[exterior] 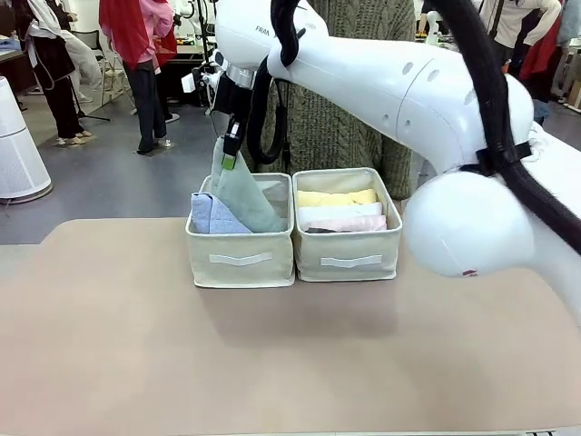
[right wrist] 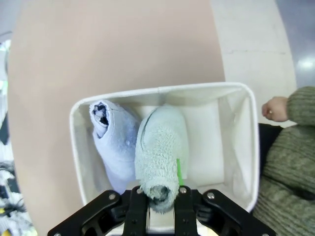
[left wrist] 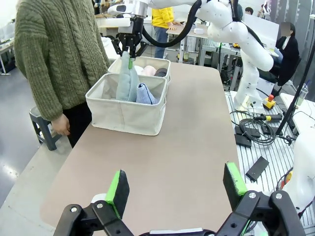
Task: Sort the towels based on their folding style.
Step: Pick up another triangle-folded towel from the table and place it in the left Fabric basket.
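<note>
Tan tabletop point(exterior: 272, 354), busy room behind

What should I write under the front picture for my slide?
Right gripper lowers the green cone towel into the left box.

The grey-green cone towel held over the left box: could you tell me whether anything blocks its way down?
Nothing visible does. The right gripper holds the grey-green cone towel beside the blue cone towel, with bare box floor on its other side.

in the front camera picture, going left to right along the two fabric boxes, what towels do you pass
periwinkle blue cone towel → pale grey-green cone towel, its tip pinched by the right gripper → in the right-hand box, the stacked rolls: yellow towel, white towel, pale pink towel.
</note>
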`<state>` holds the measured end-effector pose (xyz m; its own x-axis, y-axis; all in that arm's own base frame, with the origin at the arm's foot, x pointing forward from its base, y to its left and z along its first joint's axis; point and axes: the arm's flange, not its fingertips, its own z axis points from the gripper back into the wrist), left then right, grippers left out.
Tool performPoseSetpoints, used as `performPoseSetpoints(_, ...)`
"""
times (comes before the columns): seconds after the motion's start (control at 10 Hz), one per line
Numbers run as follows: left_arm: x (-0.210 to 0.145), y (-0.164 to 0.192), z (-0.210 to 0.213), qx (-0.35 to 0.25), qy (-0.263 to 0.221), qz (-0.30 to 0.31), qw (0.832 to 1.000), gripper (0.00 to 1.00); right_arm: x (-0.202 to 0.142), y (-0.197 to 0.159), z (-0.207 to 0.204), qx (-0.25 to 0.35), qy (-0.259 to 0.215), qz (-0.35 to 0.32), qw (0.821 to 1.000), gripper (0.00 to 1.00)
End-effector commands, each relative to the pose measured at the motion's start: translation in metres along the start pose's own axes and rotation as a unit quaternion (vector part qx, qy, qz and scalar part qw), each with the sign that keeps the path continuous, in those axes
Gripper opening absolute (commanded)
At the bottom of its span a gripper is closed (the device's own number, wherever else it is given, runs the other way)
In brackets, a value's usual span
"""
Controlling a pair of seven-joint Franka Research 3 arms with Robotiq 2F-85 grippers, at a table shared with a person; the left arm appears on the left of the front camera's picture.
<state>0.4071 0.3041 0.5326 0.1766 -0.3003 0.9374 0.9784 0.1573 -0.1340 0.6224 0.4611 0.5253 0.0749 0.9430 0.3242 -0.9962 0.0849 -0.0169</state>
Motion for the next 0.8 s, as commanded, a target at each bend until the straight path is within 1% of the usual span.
performPoseSetpoints(0.0, 0.002, -0.002, 0.0, 0.004, -0.006, -0.003, 1.0, 1.0, 0.019, -0.028, 0.001, 0.009, -0.006, 0.02, 1.0, 0.18)
performPoseSetpoints(0.4, 0.002, -0.002, 0.0, 0.004, -0.006, -0.003, 1.0, 1.0, 0.018, -0.04, -0.018, 0.014, -0.009, 0.028, 0.999, 0.18)
performPoseSetpoints(0.7, 0.002, -0.002, 0.0, 0.004, -0.006, -0.003, 1.0, 1.0, 0.018, -0.038, -0.021, 0.011, -0.021, 0.039, 0.999, 0.18)
